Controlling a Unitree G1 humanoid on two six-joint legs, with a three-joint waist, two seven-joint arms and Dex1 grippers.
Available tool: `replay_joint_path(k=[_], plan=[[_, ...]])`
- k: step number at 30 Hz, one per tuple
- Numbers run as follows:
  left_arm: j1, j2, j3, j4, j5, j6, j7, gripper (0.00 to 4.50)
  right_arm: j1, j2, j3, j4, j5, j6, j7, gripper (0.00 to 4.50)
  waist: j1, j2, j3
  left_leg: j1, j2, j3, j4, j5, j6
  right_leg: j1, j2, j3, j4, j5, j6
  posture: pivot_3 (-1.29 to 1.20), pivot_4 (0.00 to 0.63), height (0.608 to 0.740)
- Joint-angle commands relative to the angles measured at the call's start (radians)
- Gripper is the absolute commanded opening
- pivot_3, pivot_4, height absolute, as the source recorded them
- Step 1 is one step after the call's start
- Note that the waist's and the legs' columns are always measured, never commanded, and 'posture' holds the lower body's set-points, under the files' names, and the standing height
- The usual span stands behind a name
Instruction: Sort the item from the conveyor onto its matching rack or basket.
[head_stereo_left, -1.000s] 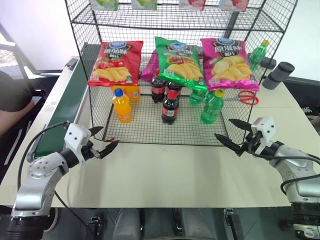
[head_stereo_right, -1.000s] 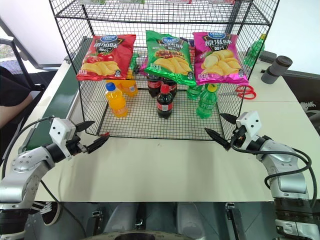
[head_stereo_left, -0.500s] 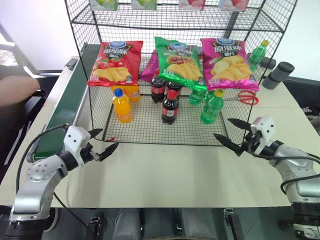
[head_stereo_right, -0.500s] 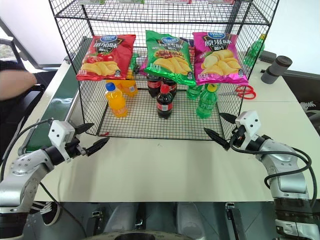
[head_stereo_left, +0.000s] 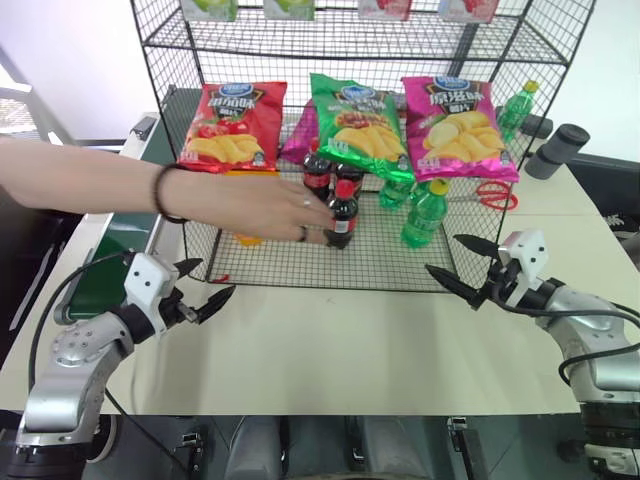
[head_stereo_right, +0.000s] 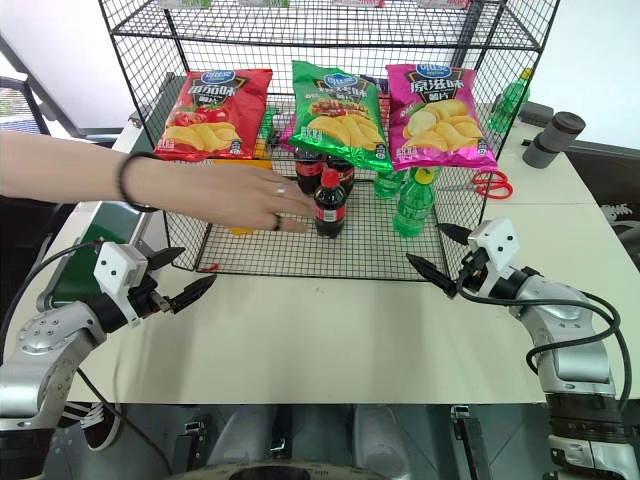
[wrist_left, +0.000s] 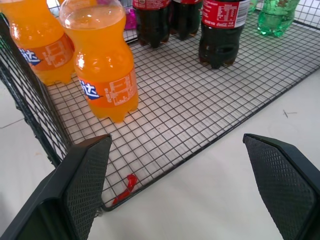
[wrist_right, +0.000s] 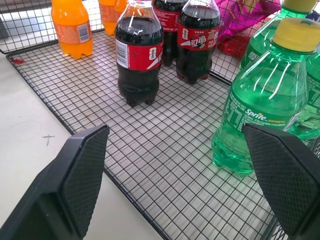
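front cola bottle (head_stereo_left: 341, 212) stands upright on the grid floor of the black wire rack (head_stereo_left: 300, 262), at about 12 o'clock from me, two more cola bottles (wrist_right: 197, 37) just behind it. a person's hand (head_stereo_left: 262, 204) reaches in from 9 o'clock, fingers touching or closing on that front bottle; i cannot tell if it is gripped. orange-drink bottle (wrist_left: 104, 75) sits at 11 o'clock on the same floor, green bottles (wrist_right: 265, 100) at 1 o'clock, chip bags (head_stereo_left: 358, 122) hanging above. conveyor (head_stereo_left: 125, 235) runs along my 9 to 10 o'clock side; the stretch i can see carries no bottle. my left claw (head_stereo_left: 205, 283) hangs over the table (head_stereo_left: 350, 345) near the rack's front corner, jaws spread wide and empty; my right claw (head_stereo_left: 462, 268) hangs at 2 o'clock by the other front corner, jaws spread, empty too. risks as i judge them: any reach now crosses the person's arm, so contact with it is the main hazard. a nudge from either side could tip the front bottle into its neighbours. the rack's front edge sits just ahead of both claws; a low drive forward would snag the wire. three alike bottles also invite grabbing the wrong one.
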Motion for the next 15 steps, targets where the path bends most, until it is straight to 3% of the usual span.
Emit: replay_joint_path(k=[1, 15], plan=[[-0.016, 0.009, 0.032, -0.021, -0.003, -0.008, 0.011, 4.5, -0.022, 0.005, -0.002, 0.001, -0.003, -0.021, -0.005, 4.42, -0.001, 0.0, 0.0, 0.0, 0.0, 0.0, 0.0, 0.0, 0.0, 0.0, 0.0, 0.0, 0.0, 0.0, 0.0, 0.0, 0.15, 0.74], [-0.031, 0.002, 0.021, -0.016, -0.002, -0.012, 0.031, 4.5, -0.049, -0.002, 0.007, 0.012, -0.013, -0.019, -0.004, 4.42, 0.0, 0.0, 0.0, 0.0, 0.0, 0.0, 0.0, 0.0, 0.0, 0.0, 0.0, 0.0, 0.0, 0.0, 0.0, 0.0, 0.15, 0.74]])
